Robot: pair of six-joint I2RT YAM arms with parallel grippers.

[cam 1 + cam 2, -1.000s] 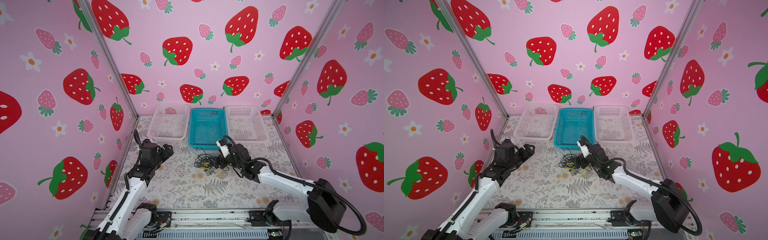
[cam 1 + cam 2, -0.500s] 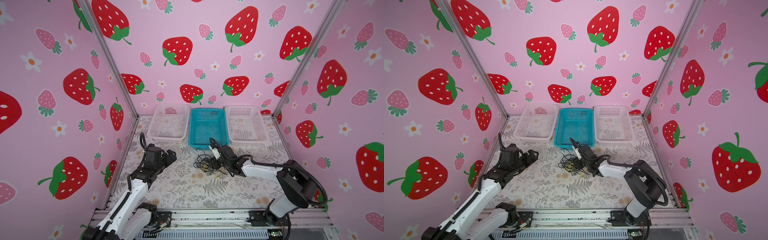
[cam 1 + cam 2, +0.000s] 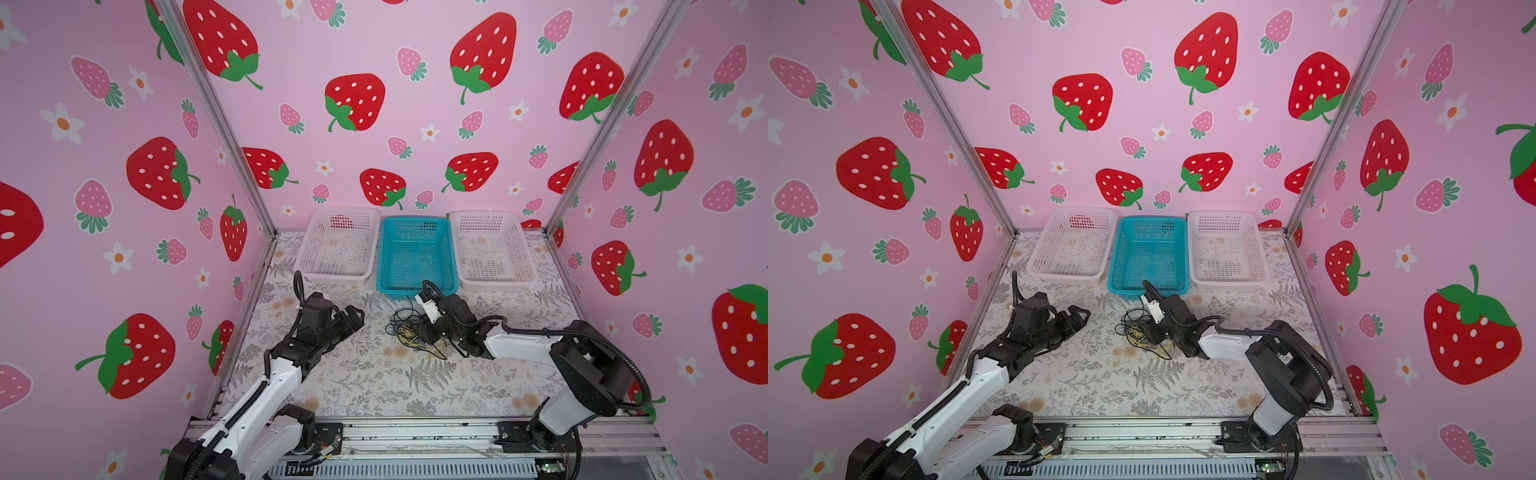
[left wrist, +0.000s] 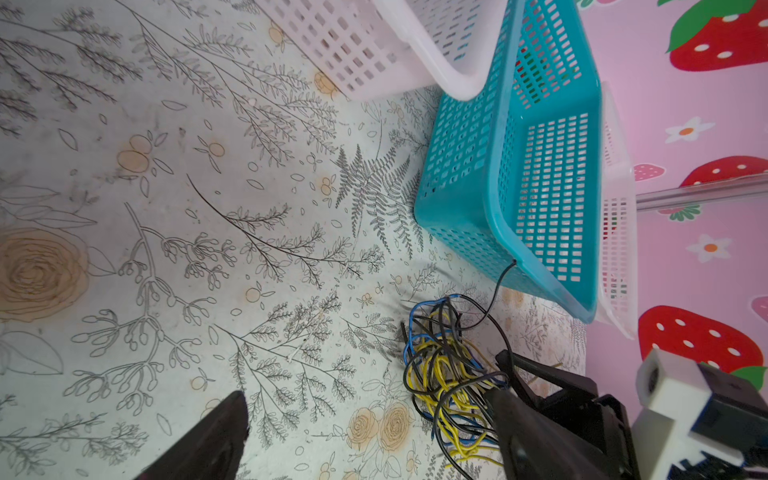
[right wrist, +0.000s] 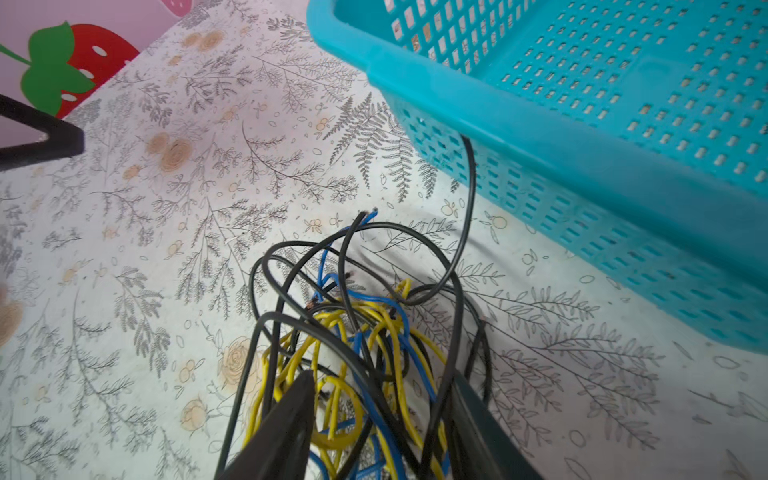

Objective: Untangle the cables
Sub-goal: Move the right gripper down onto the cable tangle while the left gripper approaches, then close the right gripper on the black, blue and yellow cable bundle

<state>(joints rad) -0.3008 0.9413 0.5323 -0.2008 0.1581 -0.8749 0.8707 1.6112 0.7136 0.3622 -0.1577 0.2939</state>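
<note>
Jaws, right gripper (image 5: 382, 378): fingers stand apart, roughly half spread, one on each side of the cables (image 5: 357, 324). Yellow, blue and black strands fill the gap between them, with bare cloth showing through. I cannot tell whether either finger presses on a strand.

Jaws, left gripper (image 3: 356, 318): wide apart, nothing between them. It sits low over the table (image 3: 374, 382), well to the left of the tangle and pointing toward it. From its own wrist camera I see both dark fingertips (image 4: 216, 432) at the frame edge.

Cables: one knotted heap on the floral cloth, near the table's middle, just in front of the blue basket (image 3: 415, 286). Both top views show the right gripper's tips buried in the heap's right side. Yellow wire is bunched in the core, blue threads through it, and black loops ring the outside.

Stray strand: a single black wire (image 5: 469, 187) rises out of the heap and meets the blue basket's near wall just under the rim. The left wrist view shows the same contact. Whether it hooks into a slot I cannot make out.

Baskets: three in a row along the back wall, a white one (image 3: 332, 274) left, blue middle, and a white one (image 3: 494, 282) right. The white ones look bare inside; the blue one's floor is empty too.
</note>
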